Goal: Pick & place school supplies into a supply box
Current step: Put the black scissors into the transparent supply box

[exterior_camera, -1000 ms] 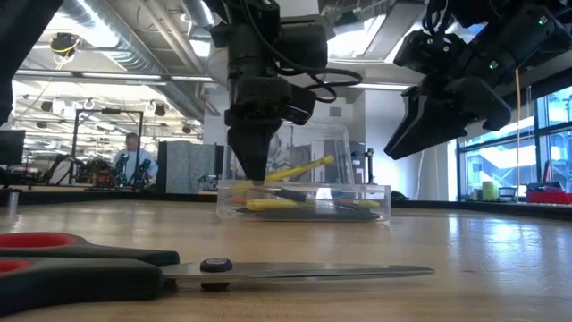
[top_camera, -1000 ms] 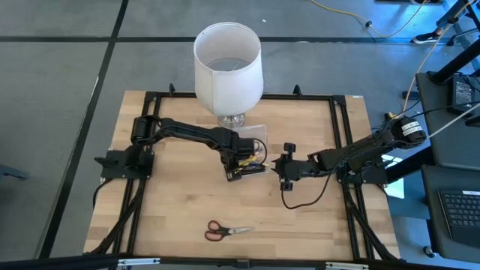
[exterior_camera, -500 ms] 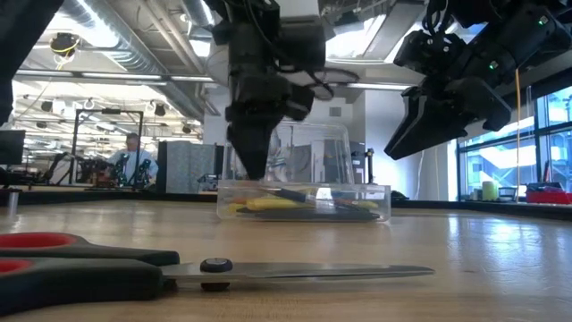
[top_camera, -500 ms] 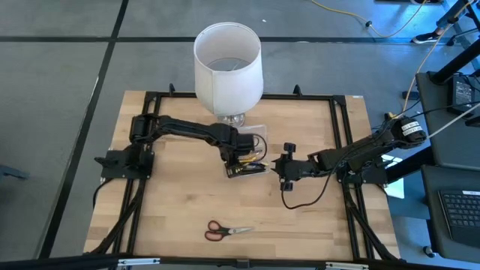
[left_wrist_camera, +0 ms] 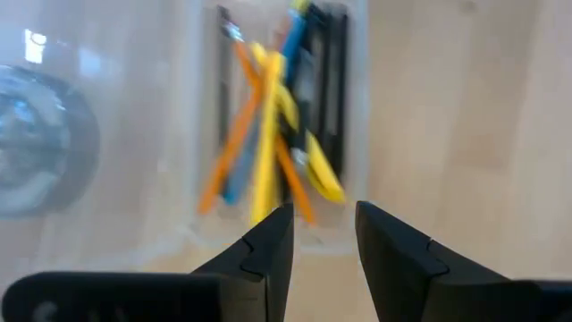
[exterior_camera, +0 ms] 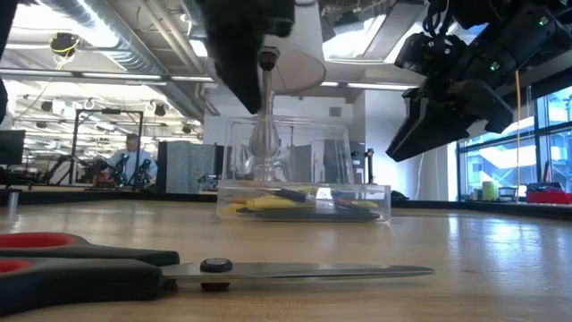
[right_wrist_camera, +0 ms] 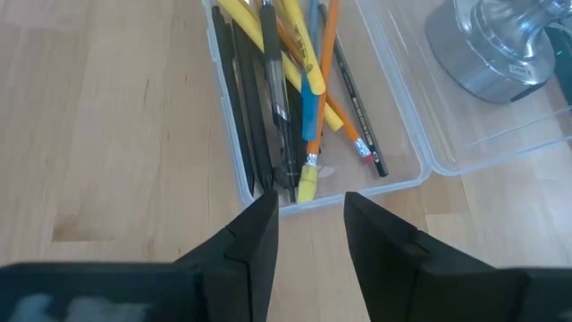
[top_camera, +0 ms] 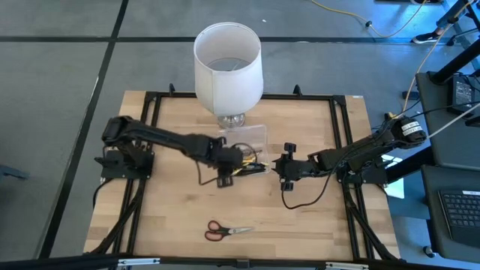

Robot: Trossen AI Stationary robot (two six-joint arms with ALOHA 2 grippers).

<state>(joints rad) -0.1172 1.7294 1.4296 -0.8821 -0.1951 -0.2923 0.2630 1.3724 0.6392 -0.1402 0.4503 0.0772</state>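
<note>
On the wooden table [top_camera: 180, 202], a white lamp [top_camera: 228, 66] stands behind the clear supply box [right_wrist_camera: 393, 170], which holds the pens and pencils [right_wrist_camera: 299, 85]. Left gripper [top_camera: 224, 178] and right gripper [top_camera: 286, 171] flank it, fingers apart, empty. Scissors [top_camera: 228, 230] lie well apart, near the front edge.
</note>
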